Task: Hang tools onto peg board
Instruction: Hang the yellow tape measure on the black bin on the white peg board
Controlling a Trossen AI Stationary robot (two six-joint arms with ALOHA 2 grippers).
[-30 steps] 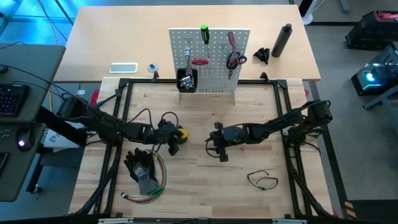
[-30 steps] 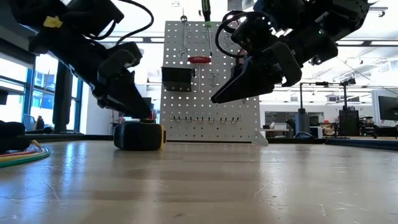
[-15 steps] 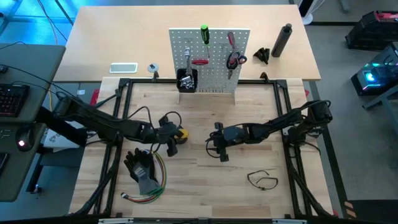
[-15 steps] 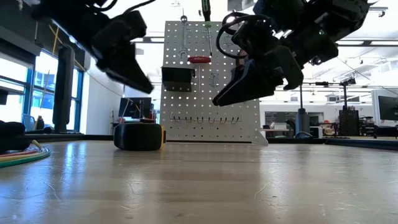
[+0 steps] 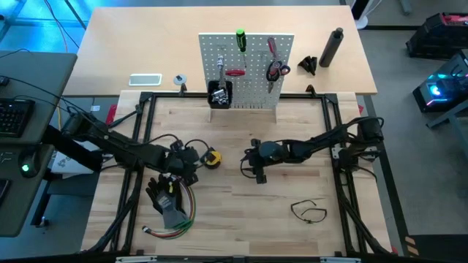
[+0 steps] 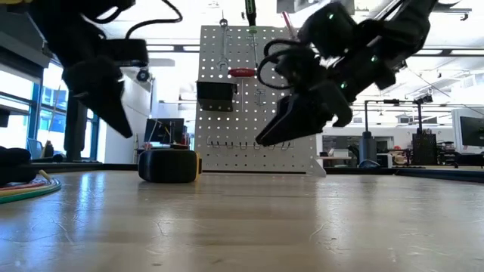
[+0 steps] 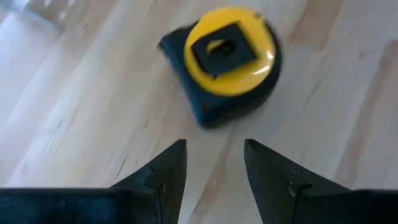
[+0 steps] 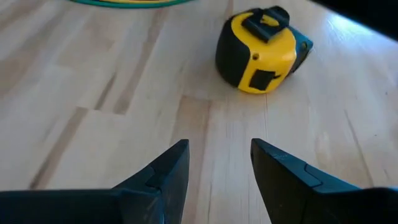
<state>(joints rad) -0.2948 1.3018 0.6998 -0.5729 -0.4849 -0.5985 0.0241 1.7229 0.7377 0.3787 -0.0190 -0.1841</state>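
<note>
The yellow and black tape measure (image 5: 212,158) lies on its side on the wooden table between my two grippers, with no gripper on it. My left gripper (image 7: 214,163) hangs open above and to the left of it (image 7: 227,57), pointing steeply down. My right gripper (image 8: 217,163) is open, low over the table to the right of the tape measure (image 8: 261,50), pointing at it. The peg board (image 5: 246,69) stands upright at the far edge with a green screwdriver (image 5: 240,40), red-handled tools (image 5: 275,70) and a black bin (image 5: 219,93) on it. A pair of black-framed glasses (image 5: 308,212) lies near right.
Black gloves (image 5: 167,197) and a bundle of coloured wires (image 5: 183,215) lie near left, close under my left arm. The black frame rails (image 5: 146,102) border the work area. Behind the board stand a dark bottle (image 5: 333,45) and a phone (image 5: 145,79).
My left gripper has drawn back from the tape measure toward the table's left edge, tipping and rolling as it went; the tape measure stays where it was. My right gripper has edged toward the tape measure, slightly lower.
</note>
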